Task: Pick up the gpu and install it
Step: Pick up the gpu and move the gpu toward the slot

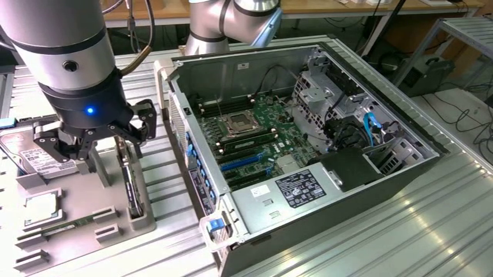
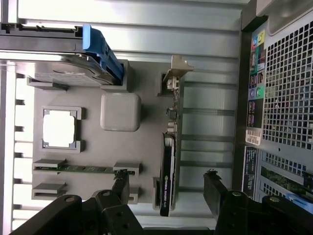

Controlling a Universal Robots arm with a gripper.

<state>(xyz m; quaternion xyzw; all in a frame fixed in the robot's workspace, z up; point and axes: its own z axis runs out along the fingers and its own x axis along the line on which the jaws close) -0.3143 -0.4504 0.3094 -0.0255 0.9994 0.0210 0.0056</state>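
Two fingers point(image 2: 213, 188) spread wide and released, we see the gpu point(image 2: 168, 161) standing on edge between them, untouched, in its grey holder point(image 2: 146, 98), beside the open computer case point(image 1: 254, 72)

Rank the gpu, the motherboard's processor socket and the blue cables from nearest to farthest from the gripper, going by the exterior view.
1. gpu: standing on edge in the tray, just below the open gripper.
2. processor socket: inside the case, near its middle.
3. blue cables: at the case's far side, toward the exterior view's right.
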